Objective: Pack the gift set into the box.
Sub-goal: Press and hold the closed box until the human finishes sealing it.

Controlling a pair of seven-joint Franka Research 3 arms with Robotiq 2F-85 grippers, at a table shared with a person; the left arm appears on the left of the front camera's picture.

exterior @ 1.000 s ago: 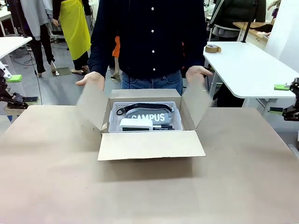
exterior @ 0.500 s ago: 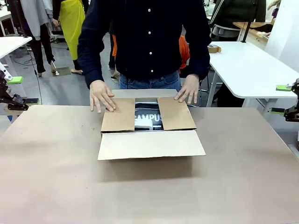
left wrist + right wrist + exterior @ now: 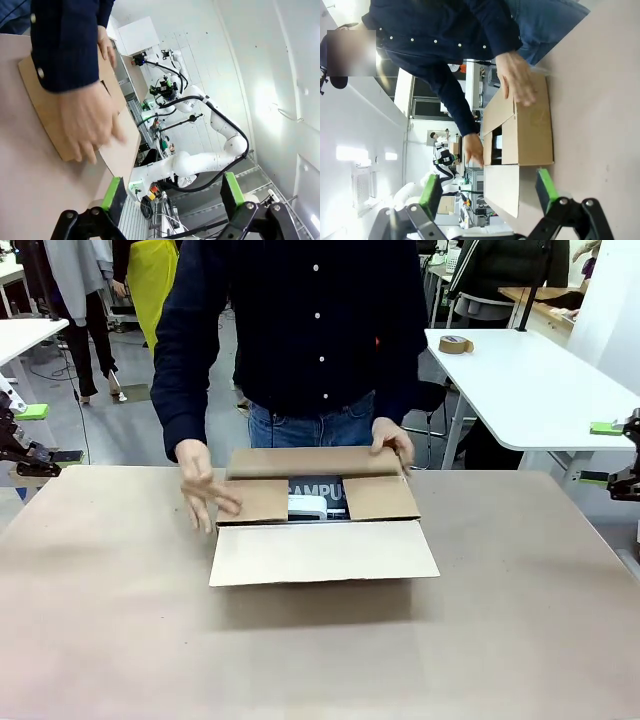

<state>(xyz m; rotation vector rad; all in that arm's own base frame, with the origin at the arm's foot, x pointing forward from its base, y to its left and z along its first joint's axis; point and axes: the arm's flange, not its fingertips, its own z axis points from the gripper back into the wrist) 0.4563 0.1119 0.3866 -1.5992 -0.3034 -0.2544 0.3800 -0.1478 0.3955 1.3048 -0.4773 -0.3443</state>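
The brown box (image 3: 320,530) stands at mid-table in front of the person. Its two side flaps are folded in and the far flap (image 3: 315,460) is coming down over them under the person's hand (image 3: 392,440). The near flap (image 3: 322,552) lies open toward me. Through the gap I see the gift set (image 3: 318,495): grey pouch lettering and a white item. The person's other hand (image 3: 205,490) is blurred beside the left flap. My left gripper (image 3: 45,432) (image 3: 171,192) hangs open at the far left edge. My right gripper (image 3: 598,452) (image 3: 487,192) hangs open at the far right. The box (image 3: 527,130) also lies ahead in the right wrist view.
Brown paper covers the table (image 3: 320,660). Behind it on the right stands a white table (image 3: 540,390) with a roll of tape (image 3: 456,344). Another white table (image 3: 20,335) stands at the back left, with people farther off.
The person folded both side flaps down over the gift set, then began lowering the far flap. One hand slid off the left flap. Both grippers stayed put.
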